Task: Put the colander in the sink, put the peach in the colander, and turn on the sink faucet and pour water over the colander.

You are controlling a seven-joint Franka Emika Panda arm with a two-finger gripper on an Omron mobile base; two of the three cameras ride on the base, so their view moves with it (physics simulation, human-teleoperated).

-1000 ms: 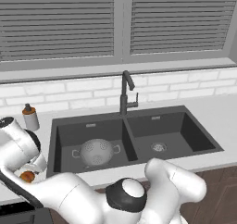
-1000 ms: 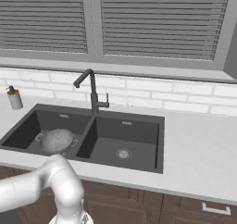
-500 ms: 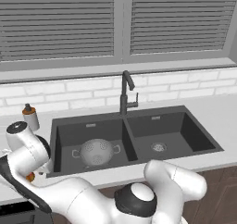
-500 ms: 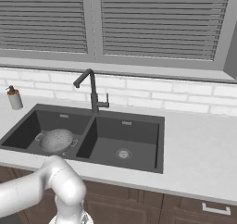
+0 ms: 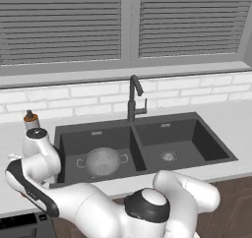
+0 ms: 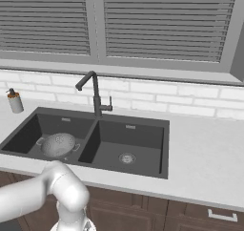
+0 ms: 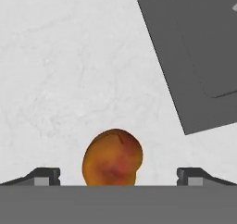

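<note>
On the white bench (image 7: 69,70), at 6 o'clock in my hand view, the peach (image 7: 112,158) sits between my wide-open claw (image 7: 118,176) tips, untouched. The colander (image 5: 102,162) rests in the sink's (image 5: 147,125) left basin.

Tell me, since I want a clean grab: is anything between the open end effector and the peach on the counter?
Nothing visible. In the hand view the peach lies on bare white counter between the spread fingertips of the end effector; the sink is off to one side.
</note>
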